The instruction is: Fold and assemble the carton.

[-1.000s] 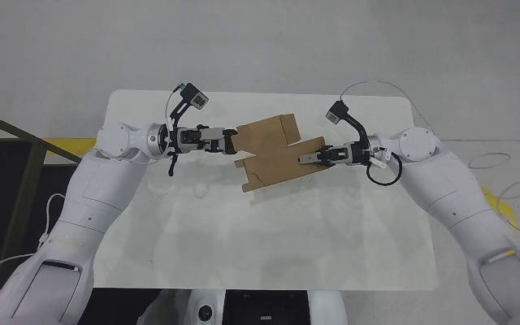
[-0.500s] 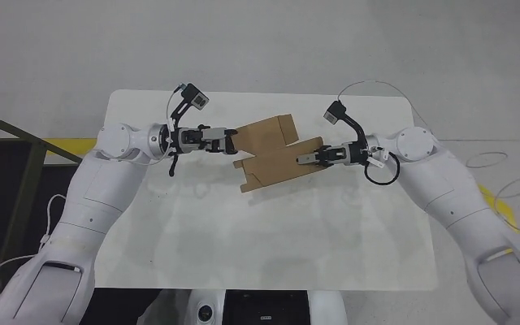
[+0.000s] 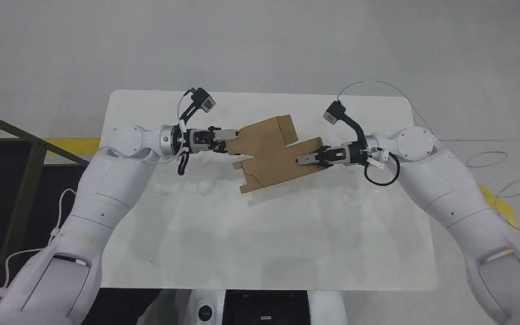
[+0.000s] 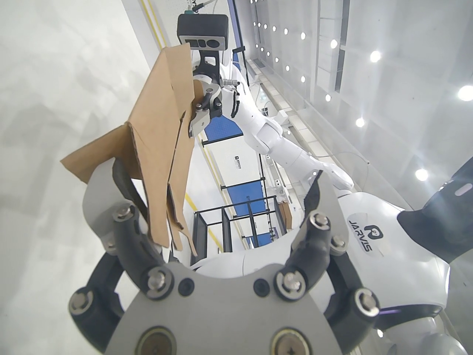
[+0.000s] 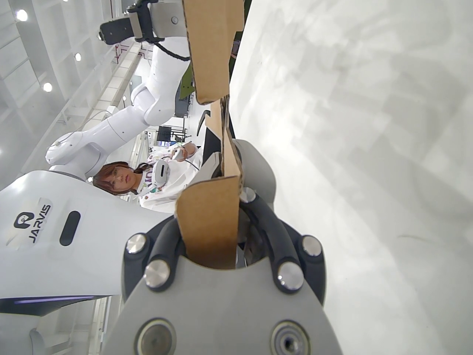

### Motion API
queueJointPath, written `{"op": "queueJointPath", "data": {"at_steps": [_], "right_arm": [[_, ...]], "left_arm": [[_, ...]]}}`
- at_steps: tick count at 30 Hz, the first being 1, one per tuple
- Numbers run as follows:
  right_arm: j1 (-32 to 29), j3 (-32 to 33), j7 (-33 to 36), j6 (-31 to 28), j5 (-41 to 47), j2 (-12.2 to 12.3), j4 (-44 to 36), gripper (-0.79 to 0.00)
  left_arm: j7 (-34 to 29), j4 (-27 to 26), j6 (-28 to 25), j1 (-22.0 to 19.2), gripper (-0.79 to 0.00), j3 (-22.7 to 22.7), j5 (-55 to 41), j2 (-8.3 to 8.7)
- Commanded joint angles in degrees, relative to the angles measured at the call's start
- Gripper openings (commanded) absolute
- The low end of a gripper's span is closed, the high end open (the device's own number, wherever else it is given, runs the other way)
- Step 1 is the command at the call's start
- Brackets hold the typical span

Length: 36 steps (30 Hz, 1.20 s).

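The half-folded brown cardboard carton [image 3: 272, 150] stays over the white bench [image 3: 244, 244], one end pinched in the right gripper [image 3: 305, 159], while the left gripper [image 3: 231, 143], jaws spread, has edged closer to the opposite flap, probably preparing a fold.

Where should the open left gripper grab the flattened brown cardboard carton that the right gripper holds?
Probably the free flap at the end of the brown cardboard carton that faces the left gripper, coming straight in from the robot's left. The right gripper pinches the opposite end, and the thin panels lie beside one left finger, so the open jaws can straddle them.
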Motion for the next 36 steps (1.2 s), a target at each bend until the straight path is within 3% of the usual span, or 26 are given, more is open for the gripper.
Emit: {"op": "queueJointPath", "data": {"at_steps": [1, 5, 6, 15, 25, 36], "right_arm": [[-0.02, 0.05, -0.03, -0.03, -0.05, 0.07, -0.14, -0.785], [0.01, 0.04, -0.03, -0.03, -0.36, 0.20, -0.41, -0.785], [0.01, 0.02, -0.02, -0.02, -0.40, 0.22, -0.48, -0.785], [0.28, -0.27, 0.09, 0.09, -0.49, 0.25, -0.87, -0.785], [0.78, -0.51, 0.15, 0.15, -0.57, 0.24, -1.18, -0.785], [0.93, -0.41, -0.12, -0.12, -0.11, 0.24, -0.39, -0.785]], "left_arm": [[0.23, 0.29, -0.16, -0.13, -0.006, 0.18, 0.38, -0.16], [0.39, 1.12, -0.19, -0.42, -0.372, 0.34, 1.17, -0.40], [0.39, 1.34, -0.26, -0.50, -0.422, 0.32, 1.44, -0.44], [1.26, 2.94, -1.12, -0.90, -0.514, 0.31, 5.09, -0.64], [0.94, 3.39, -0.92, -1.01, -0.483, 0.59, 6.39, -1.02], [0.50, 3.52, -0.59, -0.87, -0.505, 0.64, 7.16, -1.34]]}}
